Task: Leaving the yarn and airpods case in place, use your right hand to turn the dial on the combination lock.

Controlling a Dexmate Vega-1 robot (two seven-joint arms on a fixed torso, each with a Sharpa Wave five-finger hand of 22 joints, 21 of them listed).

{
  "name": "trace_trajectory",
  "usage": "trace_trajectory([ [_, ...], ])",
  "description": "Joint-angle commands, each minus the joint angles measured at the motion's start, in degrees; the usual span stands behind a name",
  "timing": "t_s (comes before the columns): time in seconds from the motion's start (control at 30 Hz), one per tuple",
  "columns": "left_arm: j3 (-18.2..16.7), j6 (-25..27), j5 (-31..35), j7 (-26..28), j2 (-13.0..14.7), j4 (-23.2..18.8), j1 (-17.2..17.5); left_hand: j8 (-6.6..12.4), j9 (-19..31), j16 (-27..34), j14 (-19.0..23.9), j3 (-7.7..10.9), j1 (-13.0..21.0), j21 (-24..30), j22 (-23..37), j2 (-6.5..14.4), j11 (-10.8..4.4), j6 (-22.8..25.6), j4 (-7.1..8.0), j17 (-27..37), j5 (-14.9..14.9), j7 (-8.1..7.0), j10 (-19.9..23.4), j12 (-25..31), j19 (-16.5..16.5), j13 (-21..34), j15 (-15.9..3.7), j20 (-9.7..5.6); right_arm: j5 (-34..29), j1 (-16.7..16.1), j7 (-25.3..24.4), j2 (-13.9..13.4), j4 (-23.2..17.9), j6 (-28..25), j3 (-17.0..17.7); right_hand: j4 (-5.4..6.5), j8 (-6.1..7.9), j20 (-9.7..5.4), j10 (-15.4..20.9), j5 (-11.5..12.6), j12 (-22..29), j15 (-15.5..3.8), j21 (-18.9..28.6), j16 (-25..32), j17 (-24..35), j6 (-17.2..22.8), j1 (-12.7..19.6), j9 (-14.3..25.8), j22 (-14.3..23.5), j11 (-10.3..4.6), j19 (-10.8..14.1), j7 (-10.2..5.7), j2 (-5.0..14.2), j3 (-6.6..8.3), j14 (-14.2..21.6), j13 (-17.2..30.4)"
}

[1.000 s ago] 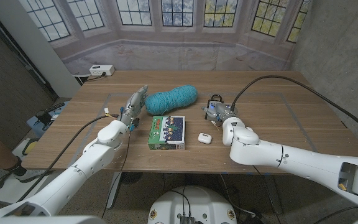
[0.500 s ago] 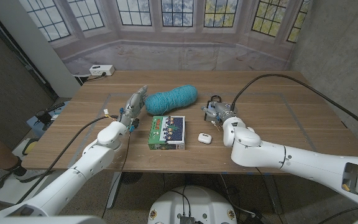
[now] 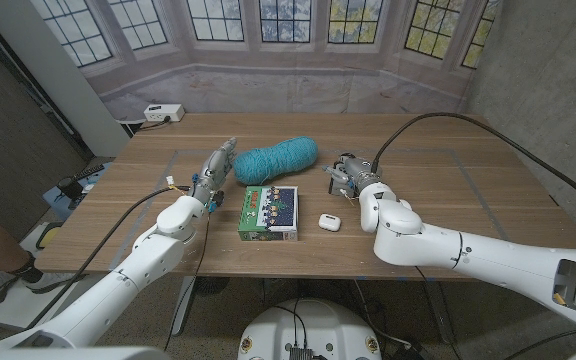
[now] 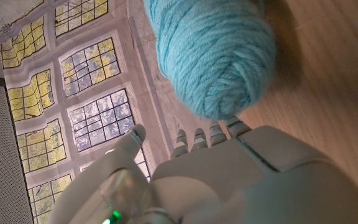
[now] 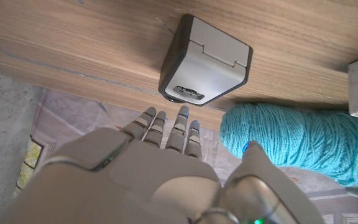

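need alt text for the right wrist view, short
The robot's right hand reaches toward a grey combination lock on the wooden table, fingertips just short of it and not touching. A skein of teal yarn lies beside the hand.

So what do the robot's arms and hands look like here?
Both arms have glossy white rounded shells with black cables running along them. The left hand and right hand are grey-silver with segmented fingers. A green light glows near each wrist in the wrist views.
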Motion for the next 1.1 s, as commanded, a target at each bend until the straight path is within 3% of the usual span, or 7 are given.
trace_trajectory([
  [0.03, 0.0, 0.3, -0.1, -0.4, 0.0, 0.7, -0.7, -0.01, 0.1, -0.2, 0.2, 0.13, 0.5, -0.1, 0.2, -0.1, 0.37, -0.3, -0.26, 0.1, -0.1, -0.02, 0.1, 0.0, 0.3, 0.3, 0.28, 0.44, -1.7, -0.3, 1.3, 1.3, 1.9, 1.4, 1.1, -0.31, 0.42, 0.5, -0.6, -0.1, -0.5, 0.46, 0.3, -0.2, 0.2, 0.0, 0.3, 0.2, 0.1, 0.04, 0.2, -0.58, -0.06, 0.09, -0.2, 0.1],
  [0.3, -0.1, 0.3, -0.3, -0.7, 0.0, 1.1, -0.8, -0.05, 0.1, -0.2, 0.3, 0.18, 0.6, -0.2, 0.2, -0.1, 0.48, -0.4, -0.29, 0.1, -0.1, -0.02, 0.1, 0.0, 0.4, 0.3, 0.3, 0.4, -2.3, -1.2, 1.5, 2.1, 3.0, 2.3, 2.1, -0.62, -0.72, 0.69, 0.3, -0.1, 0.0, 0.53, 0.3, -0.2, 0.2, -4.7, 0.4, 0.2, 0.1, -0.3, 0.2, -0.45, -0.17, 0.31, -0.1, 0.1],
  [0.57, -0.2, 0.3, -0.5, -1.0, 0.1, 1.6, -0.9, -0.06, 0.1, -0.2, 0.3, 0.21, 0.5, -0.4, 0.2, -0.1, 0.47, -0.5, -0.26, 0.2, -0.1, -0.03, 0.1, 0.0, 0.4, 0.3, 0.36, 0.43, -2.0, -2.7, 1.2, 2.6, 3.6, 3.5, 3.7, -1.1, -0.9, 0.8, 3.2, -0.1, 0.7, 0.52, 0.3, -0.1, 0.2, -9.6, 0.6, 0.2, 0.1, -0.66, 0.1, -0.21, -0.21, 0.67, 0.7, 0.1],
  [1.1, -0.1, 0.7, -0.7, -1.4, 0.1, 2.4, -1.7, -0.05, 0.1, -0.1, 0.3, 0.26, 0.5, -0.6, 0.3, -0.1, 0.46, -0.6, -0.27, 0.2, -0.1, -0.08, 0.1, 0.0, 0.6, 0.3, 0.28, 0.4, -2.5, -3.0, 2.4, 3.4, 5.7, 4.7, 4.5, -1.48, -0.52, 0.68, 4.1, -0.2, 0.6, 0.34, 0.2, -0.1, 0.2, -11.9, 0.8, 0.2, 0.1, -1.14, -0.2, -0.13, -0.19, 0.97, 0.9, 0.0],
])
